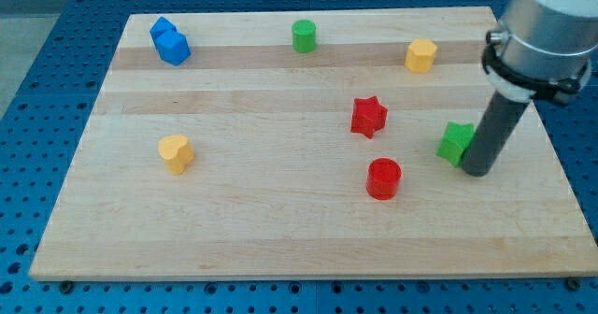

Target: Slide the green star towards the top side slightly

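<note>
The green star (455, 142) lies at the view's right side of the wooden board (280, 230), partly hidden behind my rod. My tip (475, 171) rests on the board just right of and slightly below the star, touching or nearly touching its right edge. The red star (368, 117) is to the star's left, a little higher. The red cylinder (383, 178) is to its lower left.
A green cylinder (304, 35) stands at the top centre. A yellow block (420, 55) sits at the top right. A blue block (170, 42) is at the top left. A yellow heart-like block (175, 152) is at the left. The board's right edge is close to the tip.
</note>
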Motion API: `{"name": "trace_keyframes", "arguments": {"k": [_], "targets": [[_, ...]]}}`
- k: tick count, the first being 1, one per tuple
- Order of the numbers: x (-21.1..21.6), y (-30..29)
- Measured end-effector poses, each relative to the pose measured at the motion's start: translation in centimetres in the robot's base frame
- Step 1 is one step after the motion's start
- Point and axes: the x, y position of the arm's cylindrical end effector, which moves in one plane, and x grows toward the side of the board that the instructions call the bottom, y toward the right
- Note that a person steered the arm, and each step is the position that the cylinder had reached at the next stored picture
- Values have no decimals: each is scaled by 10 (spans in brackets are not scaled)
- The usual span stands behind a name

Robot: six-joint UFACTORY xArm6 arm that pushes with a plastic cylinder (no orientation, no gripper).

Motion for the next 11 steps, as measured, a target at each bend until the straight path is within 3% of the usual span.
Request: {"name": "trace_keyframes", "arguments": {"k": [2, 5, 10, 11], "targets": [[9, -41], [-16, -5], [-59, -11], [-53, -78]]}}
